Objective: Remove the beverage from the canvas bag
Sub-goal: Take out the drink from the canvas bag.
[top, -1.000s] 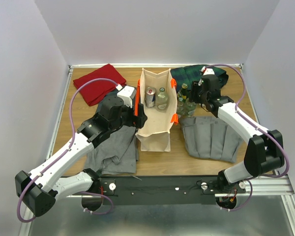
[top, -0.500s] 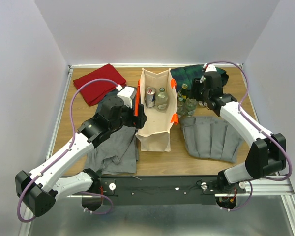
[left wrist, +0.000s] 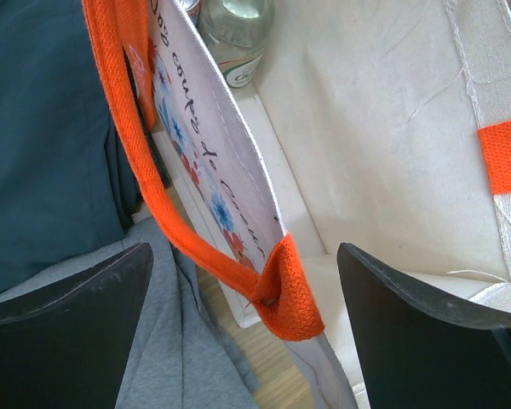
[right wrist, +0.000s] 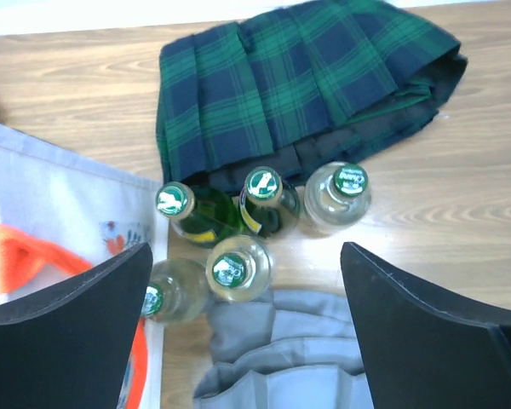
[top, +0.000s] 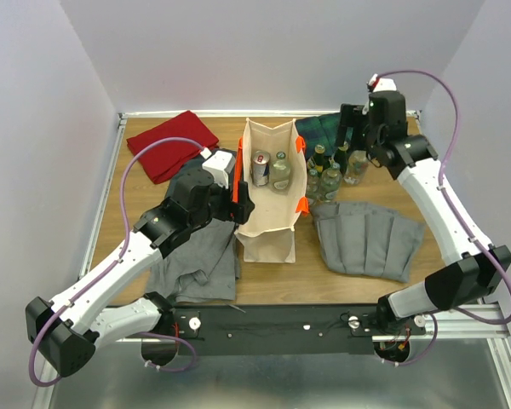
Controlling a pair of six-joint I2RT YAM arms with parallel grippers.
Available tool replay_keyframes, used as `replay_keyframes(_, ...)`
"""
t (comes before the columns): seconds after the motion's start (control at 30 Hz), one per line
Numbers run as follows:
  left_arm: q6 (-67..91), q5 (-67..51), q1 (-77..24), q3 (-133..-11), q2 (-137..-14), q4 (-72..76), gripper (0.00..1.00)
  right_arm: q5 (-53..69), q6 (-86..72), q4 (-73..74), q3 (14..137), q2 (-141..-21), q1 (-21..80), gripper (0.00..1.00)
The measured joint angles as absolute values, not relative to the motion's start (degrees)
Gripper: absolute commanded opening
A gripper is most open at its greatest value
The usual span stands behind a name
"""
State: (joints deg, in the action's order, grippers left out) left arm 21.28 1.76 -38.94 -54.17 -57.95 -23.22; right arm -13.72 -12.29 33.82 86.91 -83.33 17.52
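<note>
The beige canvas bag (top: 268,200) with orange handles stands open at the table's middle. Inside, at its far end, are a can (top: 261,167) and a clear glass bottle (top: 280,170); the bottle also shows in the left wrist view (left wrist: 237,34). My left gripper (top: 241,198) is open, its jaws astride the bag's left wall and orange handle (left wrist: 281,290) without touching them. My right gripper (top: 355,141) is open and empty, held high above several bottles (top: 328,175) standing right of the bag. The nearest of these, a clear one (right wrist: 237,268), is below the jaws.
A green plaid skirt (right wrist: 298,85) lies behind the bottles. A grey pleated skirt (top: 366,240) lies in front of them. A grey garment (top: 196,256) lies under my left arm. A red cloth (top: 170,145) is at the far left.
My right arm has risen and drawn back from beside the bottles to well above them. My left arm and the bag have not moved.
</note>
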Motion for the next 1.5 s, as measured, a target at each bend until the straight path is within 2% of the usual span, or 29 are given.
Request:
replay_keyframes(0.13, 21.3, 1.7, -38.9, -54.2, -58.0, -23.2, 0.99, -12.5, -10.9, 39.2, 94.2, -83.7, 17.5, 1.00)
replay_keyframes(0.3, 21.3, 1.4, -38.9, -54.2, -58.0, -23.2, 0.99, -3.2, -9.9, 42.3, 101.9, -84.5, 17.5, 1.00)
replay_keyframes(0.6, 21.3, 1.4, -38.9, -54.2, -57.8, -23.2, 0.99, 17.2, -10.2, 43.2, 106.0, -88.8, 17.5, 1.00)
replay_keyframes(0.73, 21.3, 1.4, -38.9, -54.2, -57.8, -23.2, 0.99, 22.0, -10.7, 43.4, 108.4, -92.2, 17.5, 1.00)
replay_keyframes(1.03, 21.5, 1.4, -38.9, -54.2, -57.7, -23.2, 0.99, 22.4, -10.7, 45.9, 115.7, -99.1, 18.6, 1.00)
replay_keyframes(1.27, 21.5, 1.4, -38.9, -54.2, -57.7, -23.2, 0.99, 21.3, -9.2, 49.0, 124.5, -105.0, 25.9, 1.00)
replay_keyframes(1.5, 21.5, 1.4, -38.9, -54.2, -57.7, -23.2, 0.99, 16.1, -8.0, 52.0, 126.3, -108.4, 31.9, 0.97)
